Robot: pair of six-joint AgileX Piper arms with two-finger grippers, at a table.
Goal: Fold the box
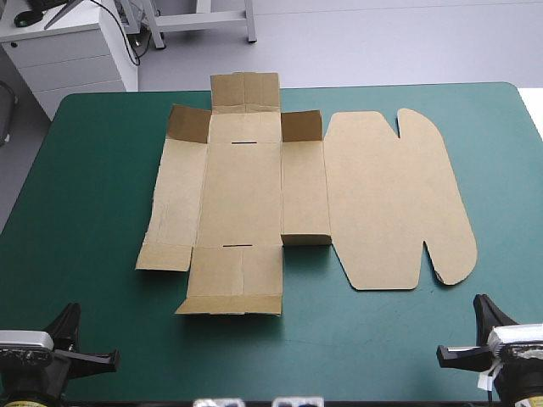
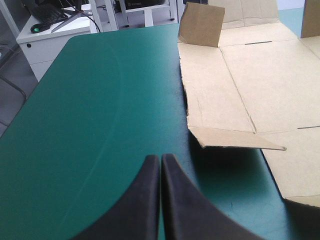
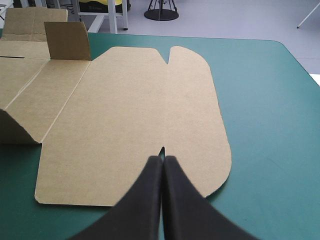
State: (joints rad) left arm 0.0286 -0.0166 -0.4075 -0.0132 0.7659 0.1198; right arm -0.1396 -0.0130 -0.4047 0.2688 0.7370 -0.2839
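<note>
Left gripper and right gripper: fingers pressed together, holding nothing.
Brown box lies opened out at the centre of the teal-green table, rounded lid toward 3 o'clock, far corner flaps standing upright; grippers sit at 7 and 5 o'clock.

The high camera sits above and behind the robot and faces forward and down. From well off, it takes in the whole table. Each wrist camera rides low at the table's near edge and faces the far edge along its own gripper. The left gripper points over bare table. The right gripper points across the box from close by. All three views share the box's middle panels.
</note>
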